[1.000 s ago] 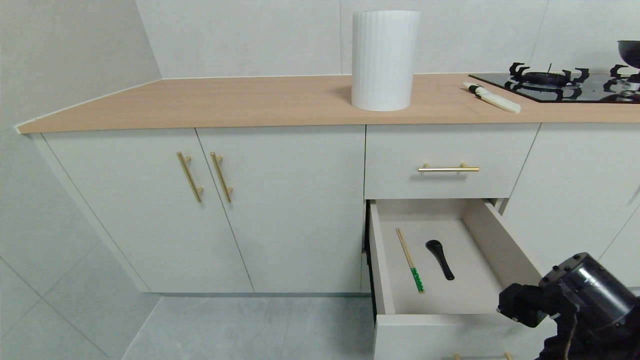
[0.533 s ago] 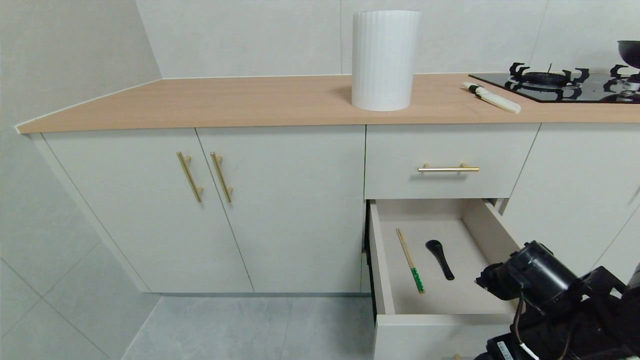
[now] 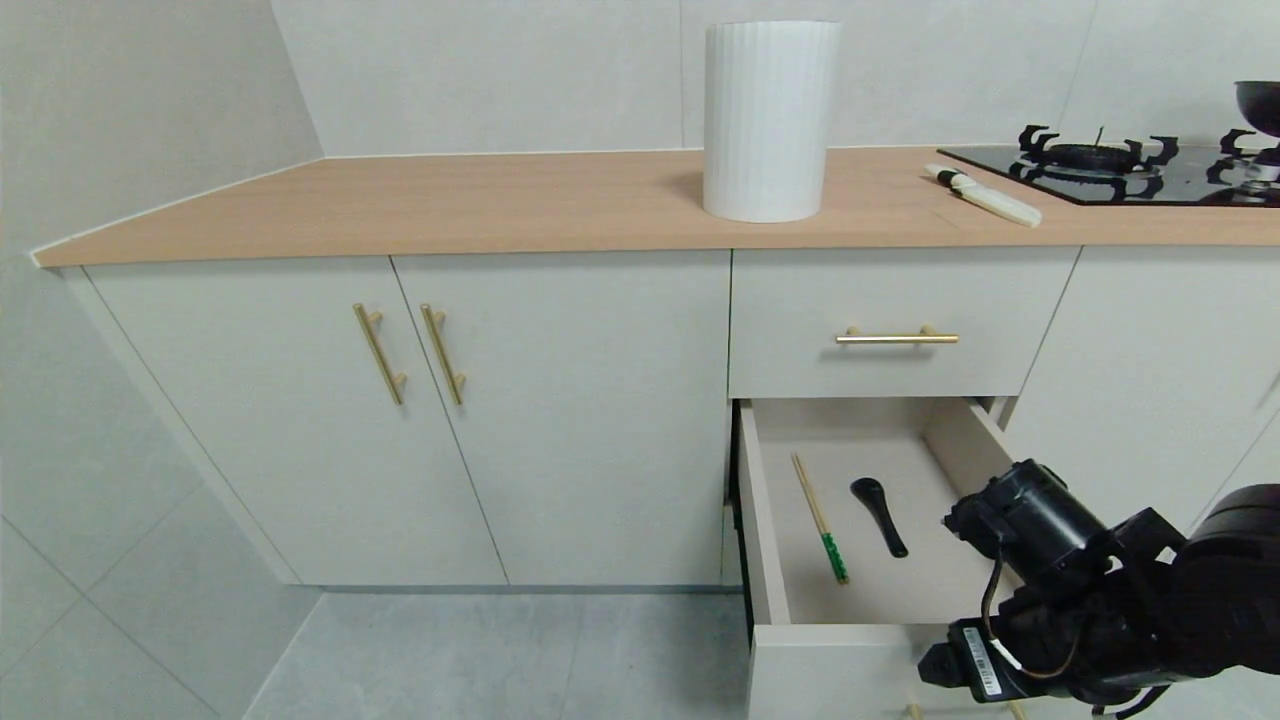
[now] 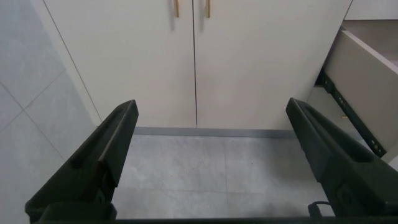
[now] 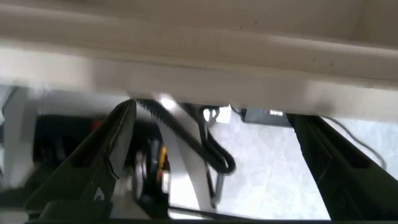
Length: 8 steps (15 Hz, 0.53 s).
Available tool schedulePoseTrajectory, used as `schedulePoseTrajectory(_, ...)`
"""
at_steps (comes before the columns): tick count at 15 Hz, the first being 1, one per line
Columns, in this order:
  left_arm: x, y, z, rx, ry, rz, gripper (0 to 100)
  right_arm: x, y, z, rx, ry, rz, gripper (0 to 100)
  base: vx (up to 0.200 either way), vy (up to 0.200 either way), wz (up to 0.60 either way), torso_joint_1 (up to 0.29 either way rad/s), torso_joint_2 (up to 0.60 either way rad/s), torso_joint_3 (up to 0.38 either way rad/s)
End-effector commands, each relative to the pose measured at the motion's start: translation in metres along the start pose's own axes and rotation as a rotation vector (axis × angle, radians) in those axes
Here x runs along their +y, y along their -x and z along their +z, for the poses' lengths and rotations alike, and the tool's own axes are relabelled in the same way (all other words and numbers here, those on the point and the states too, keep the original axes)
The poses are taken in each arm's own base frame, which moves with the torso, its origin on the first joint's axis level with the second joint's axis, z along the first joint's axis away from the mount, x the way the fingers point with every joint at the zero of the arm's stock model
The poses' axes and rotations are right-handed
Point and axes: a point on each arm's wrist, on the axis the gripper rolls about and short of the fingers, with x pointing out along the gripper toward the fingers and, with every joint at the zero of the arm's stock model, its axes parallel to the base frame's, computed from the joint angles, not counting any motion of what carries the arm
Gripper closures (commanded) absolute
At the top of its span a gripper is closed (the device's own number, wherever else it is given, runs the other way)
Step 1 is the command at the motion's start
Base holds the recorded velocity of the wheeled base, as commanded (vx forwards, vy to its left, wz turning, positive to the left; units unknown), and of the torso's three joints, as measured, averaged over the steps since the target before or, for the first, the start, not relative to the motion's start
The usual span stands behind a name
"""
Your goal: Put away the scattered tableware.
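My right fingers [image 5: 93, 162], spread wide and empty, have swung in to the front edge of the open drawer [image 3: 757, 520]; my left fingers [image 4: 106, 155] hang wide, empty. Chopsticks [image 3: 820, 520] and black spoon [image 3: 882, 520] lie inside. Closing looks premature: a pale utensil [image 3: 985, 197] remains on the bench [image 3: 450, 205] beyond.

— What does the right arm [image 3: 1090, 590] hide?
— The open drawer [image 3: 762, 540]: its near right corner and part of its front.
— Anything cut off?
— The gas hob [image 3: 1100, 185] and the dark pot [image 3: 1258, 100], by the right edge.
— Blurred?
— The cable [image 5: 208, 146] below the drawer front.
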Motion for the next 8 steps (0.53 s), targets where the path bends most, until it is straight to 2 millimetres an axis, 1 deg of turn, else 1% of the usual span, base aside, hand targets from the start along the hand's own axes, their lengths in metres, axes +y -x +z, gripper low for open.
schedulePoseTrajectory(1,0.0,0.0,0.0,0.0,0.0,0.0,0,-0.001,-0.002,0.002,-0.019,-0.013,-0.013,0,0.0,0.0,0.0,0.0,0.0,0.0)
schedulePoseTrajectory(4,0.0,0.0,0.0,0.0,0.0,0.0,0,-0.001,-0.004,0.005,-0.062,-0.022,-0.045,0,0.0,0.0,0.0,0.0,0.0,0.0)
schedulePoseTrajectory(7,0.0,0.0,0.0,0.0,0.0,0.0,0,-0.007,-0.008,0.015,-0.107,-0.053,-0.052,0,0.0,0.0,0.0,0.0,0.0,0.0)
schedulePoseTrajectory(8,0.0,0.0,0.0,0.0,0.0,0.0,0,-0.007,-0.008,0.015,-0.107,-0.053,-0.052,0,0.0,0.0,0.0,0.0,0.0,0.0)
